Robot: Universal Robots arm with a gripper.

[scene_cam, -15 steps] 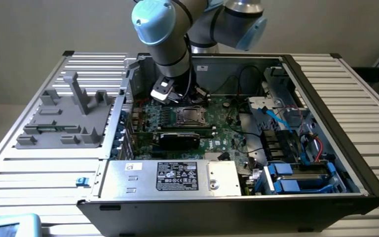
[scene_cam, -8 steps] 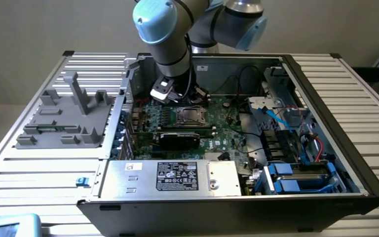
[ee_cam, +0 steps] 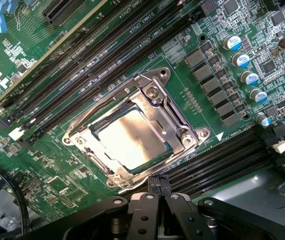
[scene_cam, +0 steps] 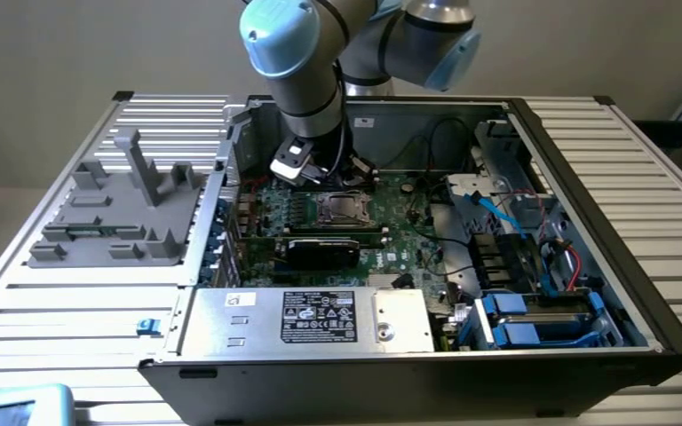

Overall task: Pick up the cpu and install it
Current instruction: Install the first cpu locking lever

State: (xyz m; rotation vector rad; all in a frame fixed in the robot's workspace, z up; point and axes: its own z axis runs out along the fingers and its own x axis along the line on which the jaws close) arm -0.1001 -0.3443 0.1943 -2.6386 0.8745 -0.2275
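step: cpu (ee_cam: 132, 137) sits in socket (ee_cam: 152, 92), install looks ~done | gripper (ee_cam: 158, 184) clenched, empty, just beside | nxt move needs clean straight lift

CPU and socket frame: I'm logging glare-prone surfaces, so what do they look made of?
CPU: the top looks like dull metal, silver-grey with a soft, even sheen. Socket frame: probably bright plated steel, given its sharp highlights and shiny edges.
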